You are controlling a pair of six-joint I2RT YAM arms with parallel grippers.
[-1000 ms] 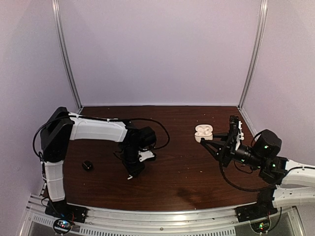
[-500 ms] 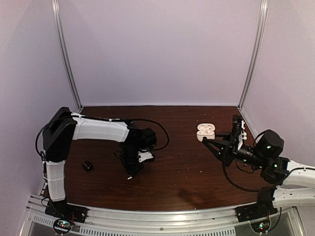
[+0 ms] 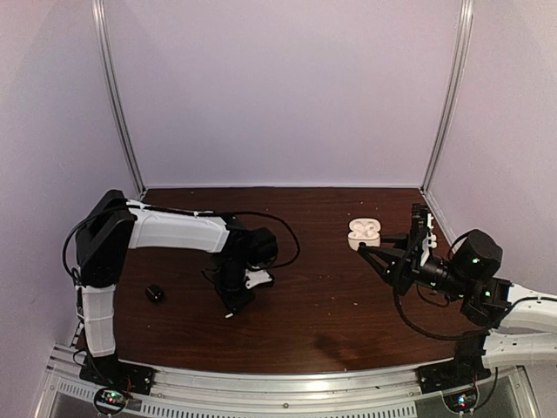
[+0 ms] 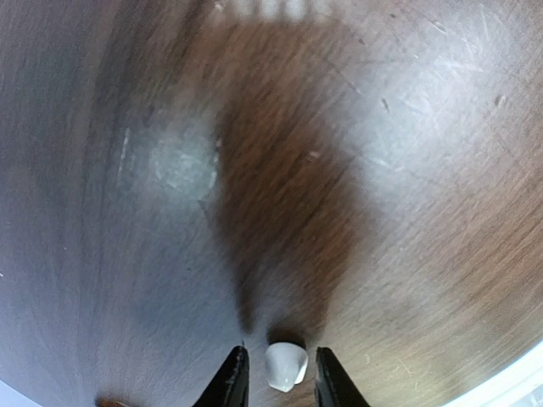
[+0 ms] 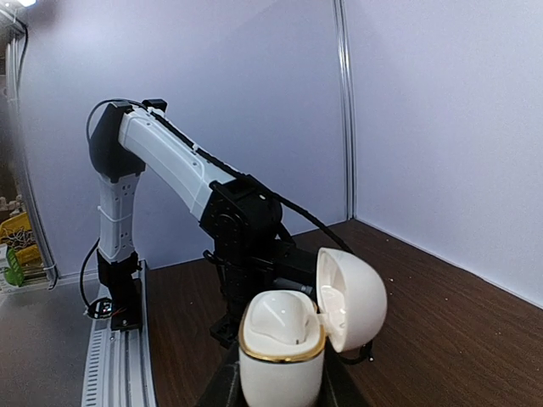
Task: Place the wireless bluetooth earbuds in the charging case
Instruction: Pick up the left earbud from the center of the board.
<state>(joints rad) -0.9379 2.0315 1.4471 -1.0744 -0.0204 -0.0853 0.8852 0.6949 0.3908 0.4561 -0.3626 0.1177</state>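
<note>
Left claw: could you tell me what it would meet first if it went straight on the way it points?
The white earbud between the left claw's tips, then probably the table just behind it.

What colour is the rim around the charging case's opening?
Gold, a thin line on the otherwise white charging case. The right wrist view shows it best.

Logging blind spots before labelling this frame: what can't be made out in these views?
- Left wrist: the left tool beyond its tips beside the white earbud; the bottom edge crops the fingers.
- Top: that earbud, lost beneath the left tool.
- Top: small black item, too small to identify.
- Wells of the charging case: filled or not; side-on in right wrist, tiny from top.
</note>
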